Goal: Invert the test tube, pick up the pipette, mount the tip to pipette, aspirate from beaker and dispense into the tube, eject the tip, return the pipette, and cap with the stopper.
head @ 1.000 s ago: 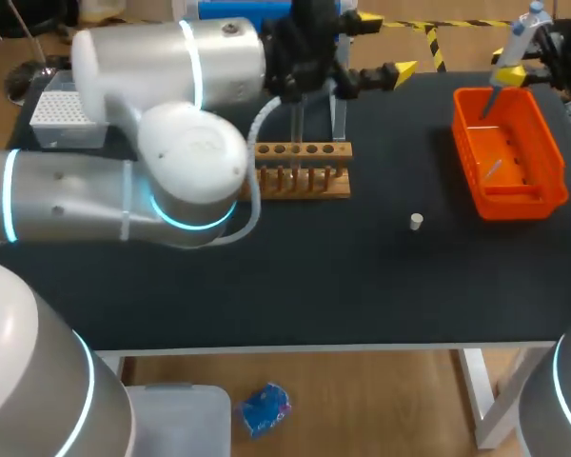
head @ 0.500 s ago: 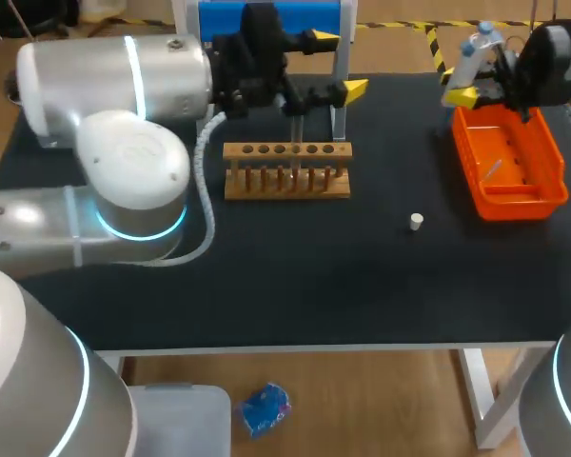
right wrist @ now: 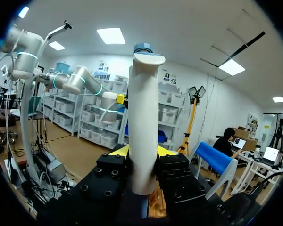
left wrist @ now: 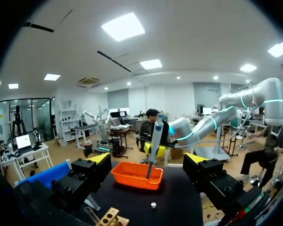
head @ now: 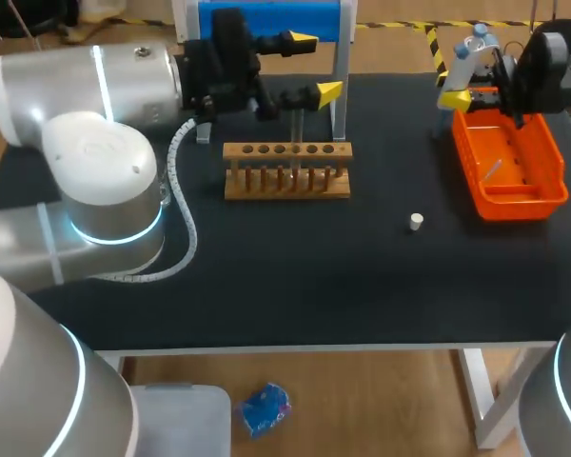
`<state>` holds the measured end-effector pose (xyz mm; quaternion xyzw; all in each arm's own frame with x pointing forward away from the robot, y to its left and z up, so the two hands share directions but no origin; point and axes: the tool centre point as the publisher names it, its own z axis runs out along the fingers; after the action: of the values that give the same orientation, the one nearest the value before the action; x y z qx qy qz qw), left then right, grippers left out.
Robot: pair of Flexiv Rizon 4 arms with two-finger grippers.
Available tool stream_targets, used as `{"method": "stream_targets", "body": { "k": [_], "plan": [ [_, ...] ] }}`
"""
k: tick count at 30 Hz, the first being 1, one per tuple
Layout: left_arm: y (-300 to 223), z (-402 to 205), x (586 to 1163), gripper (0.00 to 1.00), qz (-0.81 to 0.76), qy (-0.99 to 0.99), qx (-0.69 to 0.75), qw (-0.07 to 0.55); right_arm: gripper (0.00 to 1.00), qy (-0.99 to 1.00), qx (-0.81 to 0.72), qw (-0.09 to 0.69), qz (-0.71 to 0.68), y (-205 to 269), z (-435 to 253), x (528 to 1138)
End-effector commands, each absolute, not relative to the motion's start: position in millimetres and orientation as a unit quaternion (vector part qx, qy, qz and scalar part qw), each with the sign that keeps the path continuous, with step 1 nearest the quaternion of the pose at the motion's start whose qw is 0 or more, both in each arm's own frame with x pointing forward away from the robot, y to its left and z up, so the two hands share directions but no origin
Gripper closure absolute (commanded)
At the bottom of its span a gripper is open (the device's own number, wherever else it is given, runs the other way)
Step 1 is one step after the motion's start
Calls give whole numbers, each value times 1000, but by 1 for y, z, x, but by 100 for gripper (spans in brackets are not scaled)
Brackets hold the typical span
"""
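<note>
Above the orange bin's far end, the right tool pinches the pipette upright (nozzle downward). The blue stand, probably its home, lies well leftward, nearer the spread, empty left tool.

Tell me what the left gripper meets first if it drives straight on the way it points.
Probably the pipette, upright at the orange basket, dead ahead of the left gripper; depth is hard to judge.
</note>
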<state>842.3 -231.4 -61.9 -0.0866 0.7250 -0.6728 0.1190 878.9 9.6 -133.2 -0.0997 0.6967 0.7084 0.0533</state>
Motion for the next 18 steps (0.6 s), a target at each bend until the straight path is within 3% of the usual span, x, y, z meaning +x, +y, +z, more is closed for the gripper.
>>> {"method": "stream_targets", "body": {
  "k": [1,18],
  "plan": [
    [-228,-68,843,0,-701,696,-79,130,100,696,-100,50,709,13,-137,876],
    [-207,-104,818,0,-679,718,-67,136,100,675,-122,4,728,99,-168,836]
  ]
}}
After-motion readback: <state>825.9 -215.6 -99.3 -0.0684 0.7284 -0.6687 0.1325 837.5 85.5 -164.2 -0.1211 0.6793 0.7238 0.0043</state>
